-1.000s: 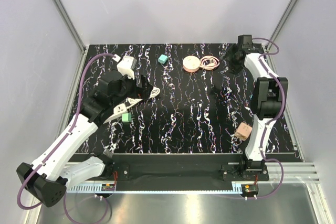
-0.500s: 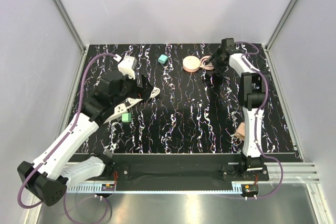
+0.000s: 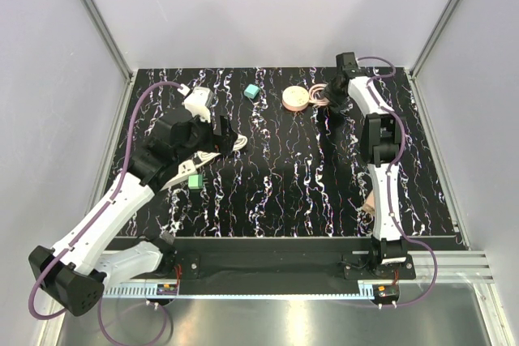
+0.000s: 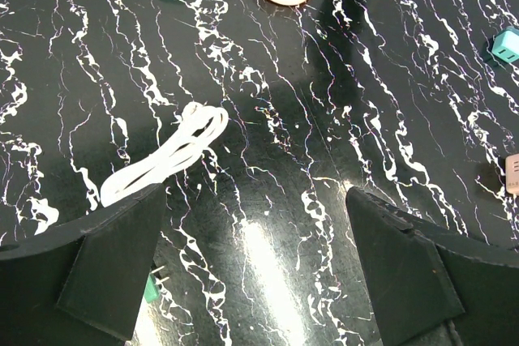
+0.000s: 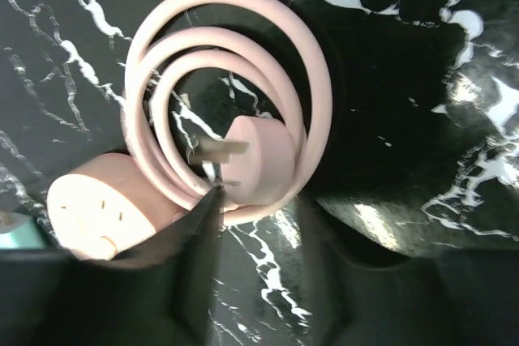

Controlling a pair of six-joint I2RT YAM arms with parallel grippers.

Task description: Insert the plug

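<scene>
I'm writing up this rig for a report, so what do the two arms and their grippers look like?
Both arms match: the left arm and right arm have white tubular links with black joint housings. A purple cable loops along each. The left gripper and right gripper each have two matte black, wedge-shaped fingers. No markings are readable.

No text, label, brand, number or sign can be read on anything in any of the 3 views.
</scene>
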